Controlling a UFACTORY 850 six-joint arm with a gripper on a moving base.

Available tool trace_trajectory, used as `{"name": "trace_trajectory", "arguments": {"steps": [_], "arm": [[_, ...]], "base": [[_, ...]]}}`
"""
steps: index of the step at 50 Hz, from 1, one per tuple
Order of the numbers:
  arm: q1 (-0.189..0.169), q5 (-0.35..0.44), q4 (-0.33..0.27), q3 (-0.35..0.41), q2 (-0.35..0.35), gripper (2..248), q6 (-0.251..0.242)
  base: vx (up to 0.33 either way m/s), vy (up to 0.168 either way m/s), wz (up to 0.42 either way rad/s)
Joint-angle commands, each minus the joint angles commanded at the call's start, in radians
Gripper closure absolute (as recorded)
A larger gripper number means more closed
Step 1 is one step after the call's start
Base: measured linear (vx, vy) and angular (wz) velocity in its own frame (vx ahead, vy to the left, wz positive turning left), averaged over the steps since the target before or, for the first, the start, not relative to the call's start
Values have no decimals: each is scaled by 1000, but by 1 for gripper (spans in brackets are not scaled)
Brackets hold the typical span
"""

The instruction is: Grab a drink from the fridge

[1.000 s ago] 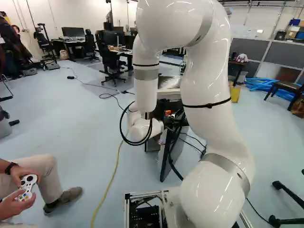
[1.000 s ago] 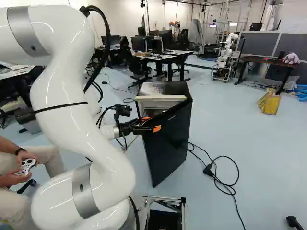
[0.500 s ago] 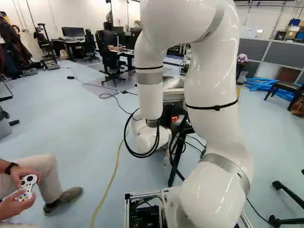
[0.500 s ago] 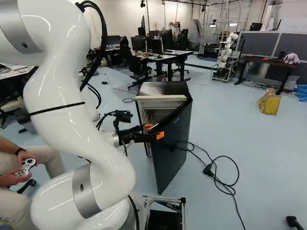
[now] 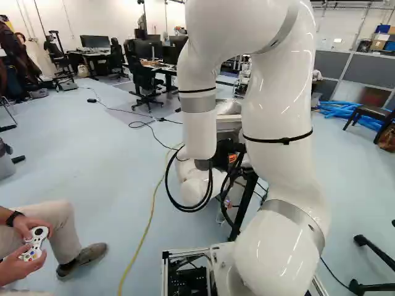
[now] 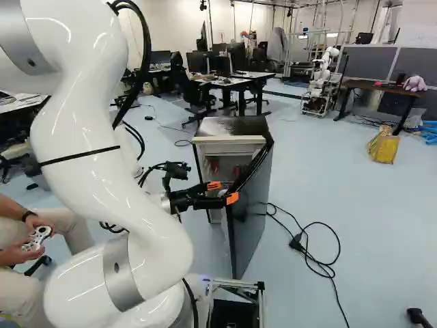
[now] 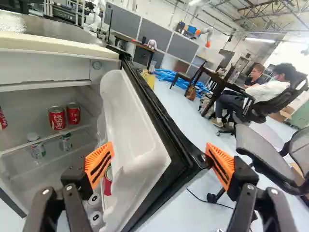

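Red cans, two of them, stand side by side on the upper shelf of the fridge, a third red can beyond them cut off by the wrist view's edge. Below that shelf are two green-and-pale containers, too blurred to name further. Another red can sits low at the inner side of the open door, partly hidden by the pale door lining and a finger; pale round tops show beside it, what they cap unclear. The gripper has its jaws spread wide, the door's edge between them, no drink held. Most of the gripper is hidden behind the arm in the left base view.
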Motion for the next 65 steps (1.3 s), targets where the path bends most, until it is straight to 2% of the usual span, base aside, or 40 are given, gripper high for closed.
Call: {"name": "trace_trajectory", "arguments": {"steps": [11, 37, 65], "arm": [[0, 0, 19, 0, 0, 3, 0], [0, 3, 120, 0, 0, 3, 0], [0, 53, 232, 0, 0, 3, 0]], "base": [[0, 0, 0], [0, 0, 0], [0, 0, 0]]}}
